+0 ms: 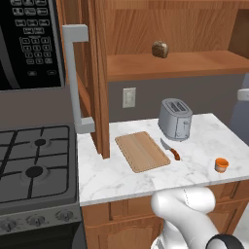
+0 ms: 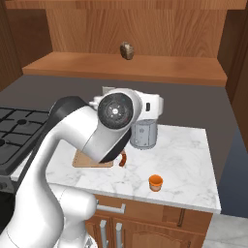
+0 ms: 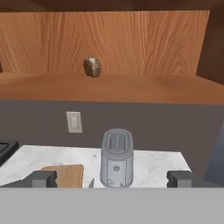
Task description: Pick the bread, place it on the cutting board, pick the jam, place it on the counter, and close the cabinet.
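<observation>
Gripper (image 3: 112, 179) jaws stood wide, holding nothing. Bread (image 3: 92, 66) sat on cabinet (image 3: 131, 89) shelf; looked light, crumbly, roundish, so pinch gently across its middle.

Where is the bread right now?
The bread sits on the open cabinet's shelf, above the toaster and counter; the hand view shows it upper left of centre.
</observation>
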Tool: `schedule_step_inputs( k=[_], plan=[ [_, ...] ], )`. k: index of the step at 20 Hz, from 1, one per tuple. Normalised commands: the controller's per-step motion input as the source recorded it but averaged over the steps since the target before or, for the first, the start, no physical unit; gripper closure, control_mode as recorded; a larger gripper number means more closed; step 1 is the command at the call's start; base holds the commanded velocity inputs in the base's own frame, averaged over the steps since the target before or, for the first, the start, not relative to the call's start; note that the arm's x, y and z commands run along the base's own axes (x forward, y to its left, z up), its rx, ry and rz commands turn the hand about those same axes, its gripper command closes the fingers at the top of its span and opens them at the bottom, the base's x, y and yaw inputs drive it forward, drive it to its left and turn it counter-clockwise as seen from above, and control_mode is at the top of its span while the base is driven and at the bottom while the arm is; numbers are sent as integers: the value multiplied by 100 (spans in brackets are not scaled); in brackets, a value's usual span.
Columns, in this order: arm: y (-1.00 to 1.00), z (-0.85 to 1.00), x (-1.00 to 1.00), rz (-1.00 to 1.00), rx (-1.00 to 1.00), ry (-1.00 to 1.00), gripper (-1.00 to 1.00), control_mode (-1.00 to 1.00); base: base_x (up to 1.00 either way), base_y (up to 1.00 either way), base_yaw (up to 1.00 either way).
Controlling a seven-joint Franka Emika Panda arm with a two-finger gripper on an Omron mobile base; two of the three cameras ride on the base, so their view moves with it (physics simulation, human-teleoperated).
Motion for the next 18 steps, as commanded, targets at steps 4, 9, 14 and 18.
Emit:
schedule_step_inputs(
  k=[4, 9, 14, 18],
  plan=[
    [3, 45, -25, 3, 0, 0, -100, -100, 0, 0, 0],
    [14, 39, -17, 3, 0, 0, -100, -100, 0, 0, 0],
    [27, 18, 0, 4, 0, 9, -100, -100, 0, 0, 0],
    [23, 6, 0, 5, 0, 19, -100, -100, 0, 0, 0]
  ],
)
